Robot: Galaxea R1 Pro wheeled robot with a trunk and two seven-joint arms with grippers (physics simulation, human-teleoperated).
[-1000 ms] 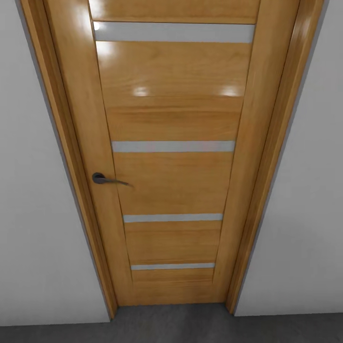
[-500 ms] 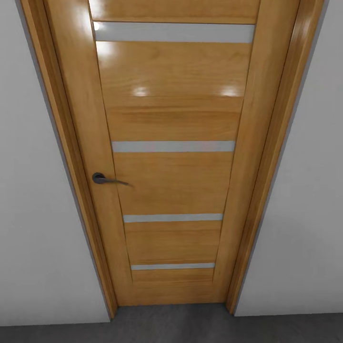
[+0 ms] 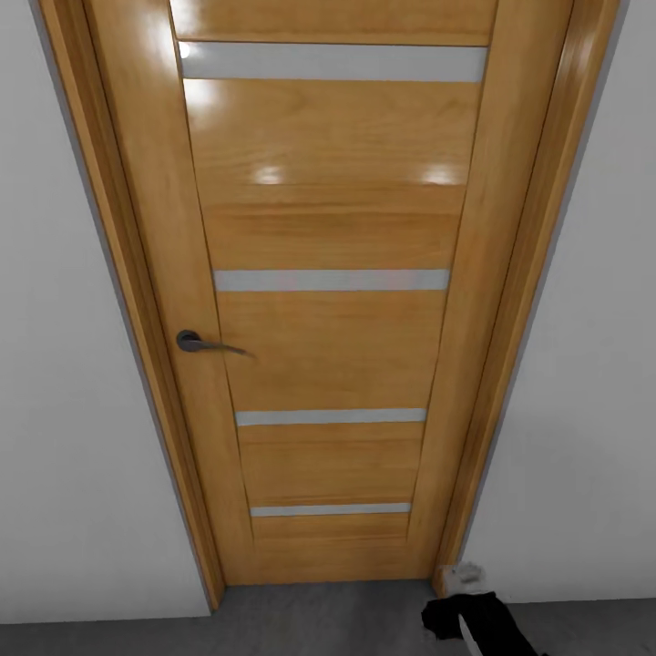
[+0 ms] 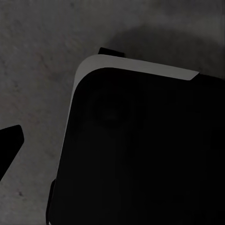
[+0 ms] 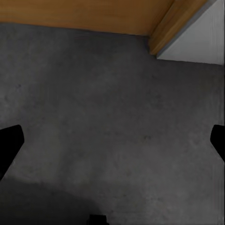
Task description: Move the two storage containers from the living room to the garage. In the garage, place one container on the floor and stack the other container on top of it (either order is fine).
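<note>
Neither of the two bins is anywhere in these views, so their place cannot be told. Underfoot lies the floor [image 3: 310,620], dark grey and faintly mottled like concrete, running as a narrow strip along the bottom of the head view and spreading wide under both wrist cameras.

The right gripper [image 5: 112,140] hangs above that floor with nothing between its fingers. Its two dark fingertips [image 5: 9,143] show at opposite edges of the right wrist view, well apart, so the pincer is spread wide. In the head view the right arm [image 3: 474,620] shows at the lower right corner as a black shape with a small pale part just above it, close to the foot of the door frame.

In the left wrist view one dark fingertip [image 4: 9,143] juts in from the edge over the concrete. Beside it is a large black body with a rounded corner and a thin white rim [image 4: 136,65], part of the robot itself. The other finger is hidden, so I cannot tell whether the left pincer is spread or pressed together.

Straight ahead stands a closed wooden door [image 3: 328,346], glossy honey-coloured, with four thin pale horizontal strips. A dark metal lever handle [image 3: 202,343] sits on its left side. A matching wooden frame [image 3: 510,364] surrounds it, set in plain white-grey walls [image 3: 82,456].
</note>
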